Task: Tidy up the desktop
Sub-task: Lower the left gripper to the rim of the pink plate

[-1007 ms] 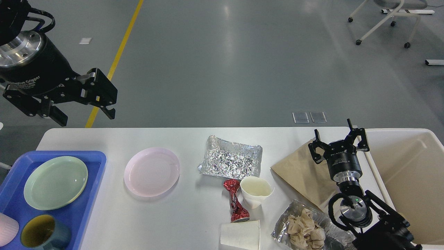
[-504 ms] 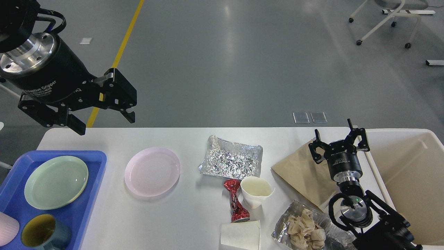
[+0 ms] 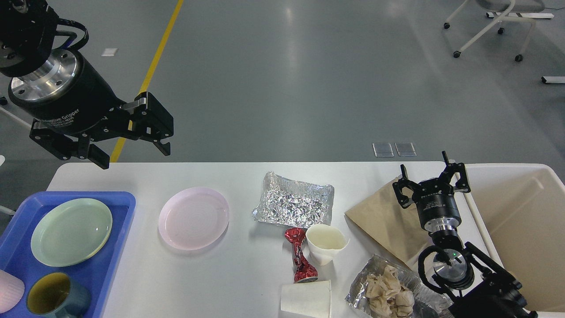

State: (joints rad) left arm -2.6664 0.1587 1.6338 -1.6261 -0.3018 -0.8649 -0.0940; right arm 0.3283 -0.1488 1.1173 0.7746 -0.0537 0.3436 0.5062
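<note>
Desktop (image 3: pixel 247 274): white, rounded corners, spanning the lower half of the view. Cream bin (image 3: pixel 521 221): at the desktop's right end, interior bare where visible. Blue tray (image 3: pixel 123 207): at the left end, carrying a pale green plate (image 3: pixel 71 232), a dark mug (image 3: pixel 57 300) with a yellow inside, and a pink item cut off by the frame edge. Left arm: enters from the upper left, raised above the desktop's far left corner, wrist angled down and to the right; left gripper (image 3: pixel 132 154) has its fingers spread apart, nothing between them. Right arm: rises from the lower right corner, forearm pointing away from the camera; right gripper (image 3: pixel 430 176) hangs over a tan paper sheet (image 3: pixel 384 221) beside the bin, fingers parted and empty. Pink plate (image 3: pixel 193 218): bare, left of centre on the desktop. Crumpled foil sheet (image 3: pixel 293 204): centre. Foil with crumpled tissue (image 3: pixel 386 291): near edge, just left of the right arm. White paper cup (image 3: pixel 325 243), upright, below the foil sheet; second paper cup (image 3: pixel 306 298), on its side at the near edge. Red foil wrapper (image 3: pixel 299 256): twisted, just left of the upright cup.
</note>
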